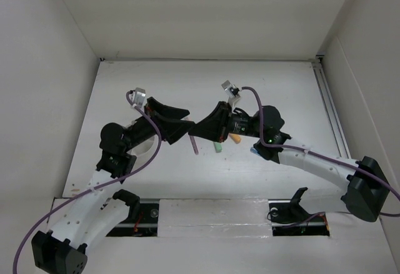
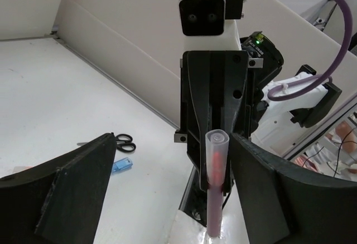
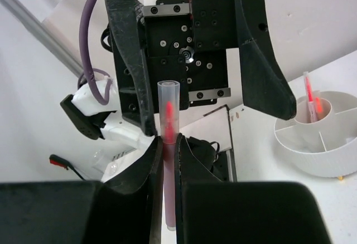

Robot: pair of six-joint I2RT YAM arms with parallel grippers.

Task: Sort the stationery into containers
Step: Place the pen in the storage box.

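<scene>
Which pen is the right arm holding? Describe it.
Look over the middle of the table. Pinched in the fingers of the right gripper is a translucent pen with a red core. Other pens stand in the white tub; only this one is gripped.

Left gripper (image 1: 186, 122): fingers spread wide, pointing right, toward the other arm.
Right gripper (image 3: 168, 144): fingers pinched on a thin pen (image 3: 168, 107), pointing left.

Probably a robotics lab cell: a flat white tabletop (image 1: 262, 80) boxed by plain white panel walls (image 1: 44, 67) left, far, right.
</scene>
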